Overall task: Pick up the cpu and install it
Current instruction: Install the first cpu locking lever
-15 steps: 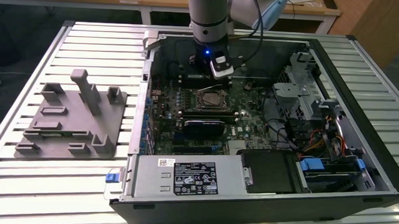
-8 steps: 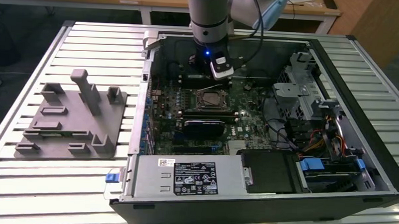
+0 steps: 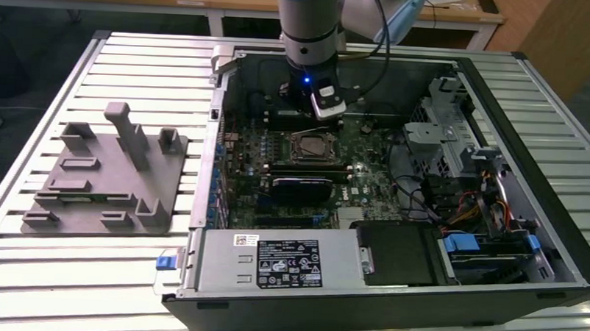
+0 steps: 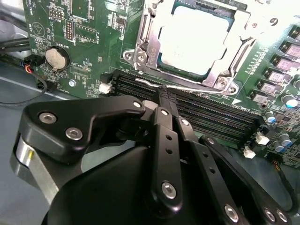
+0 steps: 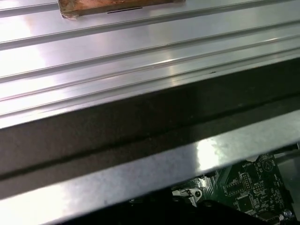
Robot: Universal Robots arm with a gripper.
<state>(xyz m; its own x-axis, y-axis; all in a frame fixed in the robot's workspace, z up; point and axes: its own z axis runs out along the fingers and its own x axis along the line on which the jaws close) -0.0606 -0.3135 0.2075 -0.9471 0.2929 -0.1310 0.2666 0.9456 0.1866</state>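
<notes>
– Where is the cpu (image 4: 194, 40)?
– It is seen lying flat in the socket (image 4: 187, 44), under the metal frame.
– And the claw (image 4: 163, 96)?
– It is clenched, holding nothing, just above the board (image 4: 84, 28).
– What must be minded?
– The chip should be left flat. A slatted metal table (image 3: 533, 78) is underneath, wooden desks behind.

Grey arm (image 3: 308, 19) with blue joint cap, black cable, black silver-screwed hand (image 4: 161, 101)
</notes>
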